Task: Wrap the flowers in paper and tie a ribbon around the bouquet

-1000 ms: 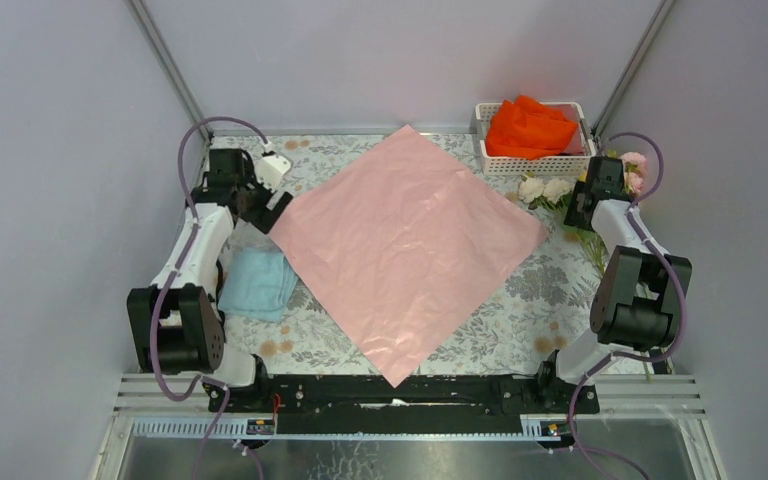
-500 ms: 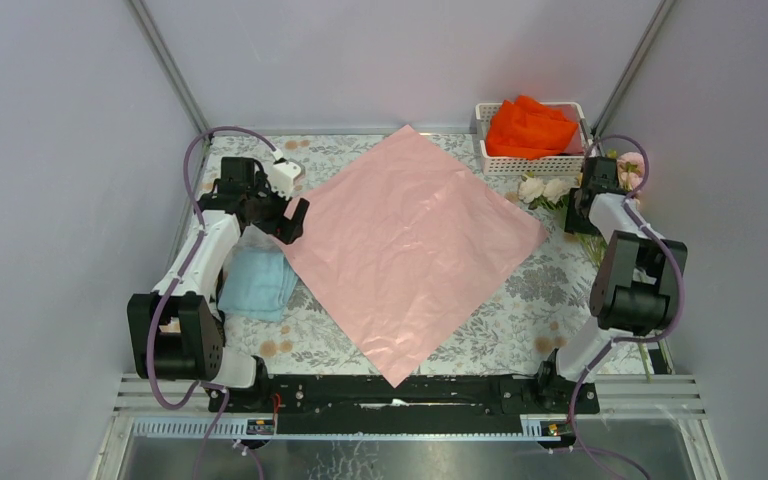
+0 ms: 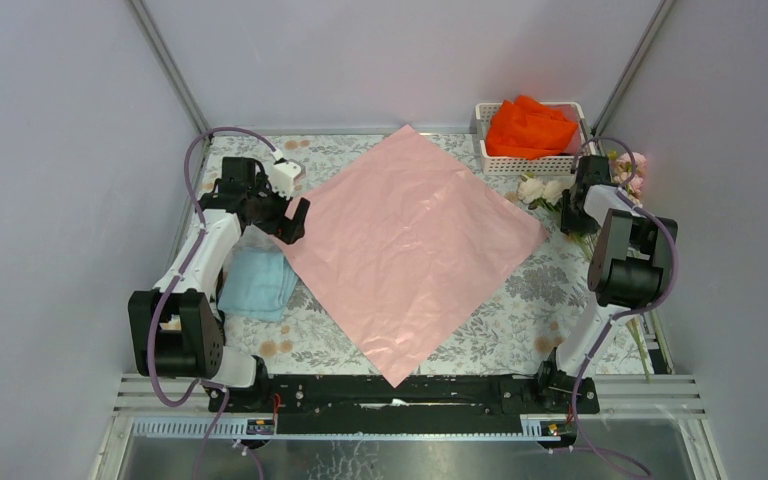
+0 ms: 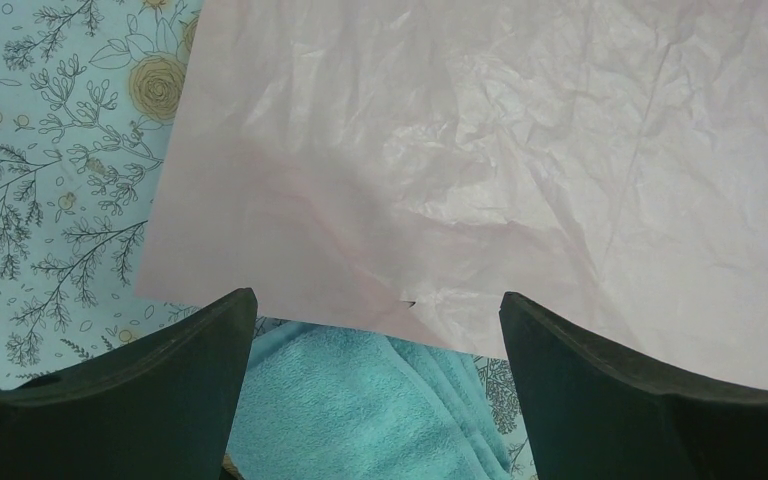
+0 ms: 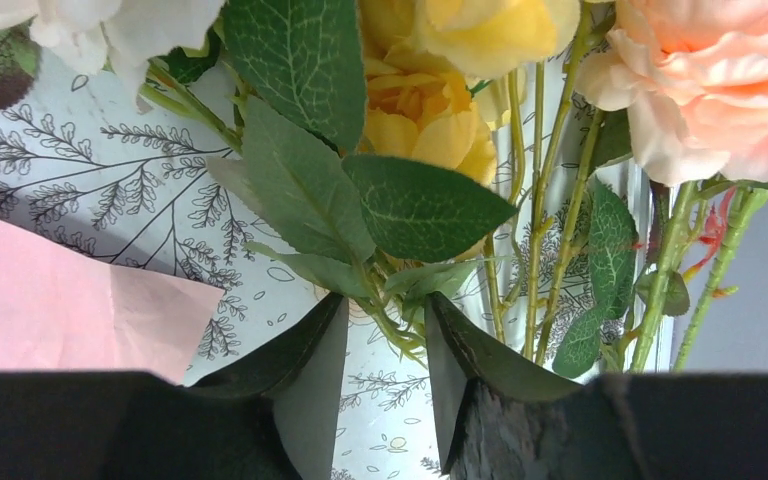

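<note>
Right wrist view: flowers [image 5: 420, 200] cut by the top and right edges, white and pink heads only partly in frame. Thin stems drop between the fingers of the right tool [image 5: 385, 300] and vanish behind its body; contact not resolvable. Paper [image 5: 60, 310] cut by the left edge. Top view: right arm covers part of the bunch and its own fingers; paper's underside hidden. Left wrist view: paper runs off top and right edges; blue cloth [image 4: 360, 400] has its far part hidden by the paper's edge and is cut at bottom; left tool [image 4: 377, 297] finger bases out of frame. Orange cloth [image 3: 528, 128] hides the basket [image 3: 530, 166] floor.
</note>
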Available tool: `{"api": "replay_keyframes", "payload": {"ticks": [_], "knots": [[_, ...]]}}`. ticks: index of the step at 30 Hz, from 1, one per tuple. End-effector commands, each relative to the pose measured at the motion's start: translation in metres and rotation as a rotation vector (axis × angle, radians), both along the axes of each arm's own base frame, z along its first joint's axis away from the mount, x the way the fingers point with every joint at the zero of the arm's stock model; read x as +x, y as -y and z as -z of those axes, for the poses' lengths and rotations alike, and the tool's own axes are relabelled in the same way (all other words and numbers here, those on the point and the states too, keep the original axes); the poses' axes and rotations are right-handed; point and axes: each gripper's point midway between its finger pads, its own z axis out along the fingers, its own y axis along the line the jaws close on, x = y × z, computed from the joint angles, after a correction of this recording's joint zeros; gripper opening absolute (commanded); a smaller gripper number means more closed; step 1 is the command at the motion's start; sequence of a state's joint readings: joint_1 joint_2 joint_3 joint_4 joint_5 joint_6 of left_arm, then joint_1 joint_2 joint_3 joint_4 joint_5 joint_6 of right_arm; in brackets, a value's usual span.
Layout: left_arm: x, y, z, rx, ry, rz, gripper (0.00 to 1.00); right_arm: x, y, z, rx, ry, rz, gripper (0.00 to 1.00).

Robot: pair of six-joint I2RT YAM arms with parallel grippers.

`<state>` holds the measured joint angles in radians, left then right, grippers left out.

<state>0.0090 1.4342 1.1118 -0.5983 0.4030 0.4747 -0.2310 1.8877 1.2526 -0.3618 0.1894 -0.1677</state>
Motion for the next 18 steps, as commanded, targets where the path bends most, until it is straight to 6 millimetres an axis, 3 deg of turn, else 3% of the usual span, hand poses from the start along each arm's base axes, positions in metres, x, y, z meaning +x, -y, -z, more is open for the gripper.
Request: {"api": "replay_keyframes", "payload": {"ticks": [1, 5, 11, 13, 15, 18], "knots": [[0.005, 0.003, -0.004, -0.025, 0.010, -0.014, 0.99, 0.016, 0.004, -0.007, -0.020, 0.030, -0.023, 0.40], [0.006, 0.003, -0.007, -0.032, 0.014, -0.021, 0.99, 0.017, 0.006, -0.005, -0.032, 0.032, -0.026, 0.35], [0.005, 0.004, -0.011, -0.035, 0.026, -0.021, 0.99, 0.021, 0.002, -0.008, -0.009, 0.042, -0.036, 0.08], [0.005, 0.004, -0.011, -0.033, 0.026, -0.022, 0.99, 0.024, 0.000, -0.016, -0.002, 0.063, -0.037, 0.01], [0.005, 0.004, -0.011, -0.032, 0.027, -0.023, 0.99, 0.026, 0.000, -0.030, -0.007, 0.103, -0.026, 0.00], [0.006, 0.003, -0.014, -0.030, 0.034, -0.025, 0.99, 0.030, 0.002, -0.065, -0.025, 0.199, 0.008, 0.00]]}}
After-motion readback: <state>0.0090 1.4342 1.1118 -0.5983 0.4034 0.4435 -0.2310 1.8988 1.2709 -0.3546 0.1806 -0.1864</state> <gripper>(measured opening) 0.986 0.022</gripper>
